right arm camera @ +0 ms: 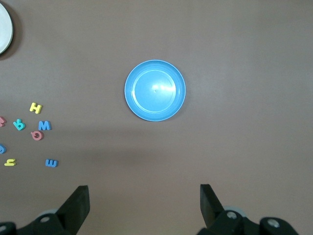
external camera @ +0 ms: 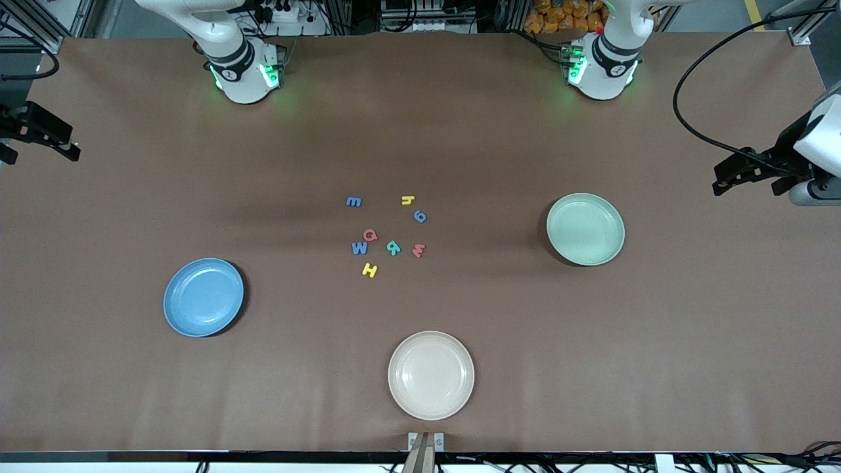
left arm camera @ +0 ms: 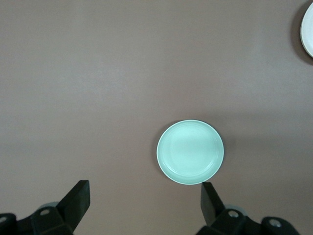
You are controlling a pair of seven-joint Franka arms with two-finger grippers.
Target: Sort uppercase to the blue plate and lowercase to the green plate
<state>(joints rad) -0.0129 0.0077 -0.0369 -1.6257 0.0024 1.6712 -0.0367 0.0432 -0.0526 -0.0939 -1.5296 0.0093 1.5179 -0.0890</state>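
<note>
Eight foam letters are sitting loose mid-table, none sorted yet. Going near to far: cream plate (external camera: pixel 431 375) closest to the front camera, then blue plate (external camera: pixel 204 297) toward my right arm's end, then yellow H (external camera: pixel 370 269), blue W (external camera: pixel 359 247), teal R (external camera: pixel 393 247), red m (external camera: pixel 418 249), red Q (external camera: pixel 370 234), green plate (external camera: pixel 585 229) toward my left arm's end, blue g (external camera: pixel 420 216), blue m (external camera: pixel 353 202), yellow h (external camera: pixel 408 200). I'm hanging my left end effector (left arm camera: pixel 144 205) and right end effector (right arm camera: pixel 144 205) wide open, gripping nothing, out at the table's ends.

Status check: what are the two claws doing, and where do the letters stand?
Left gripper, right gripper: open, waiting at table ends. Letters unsorted mid-table; blue plate, green plate empty. Nothing in the way.
</note>
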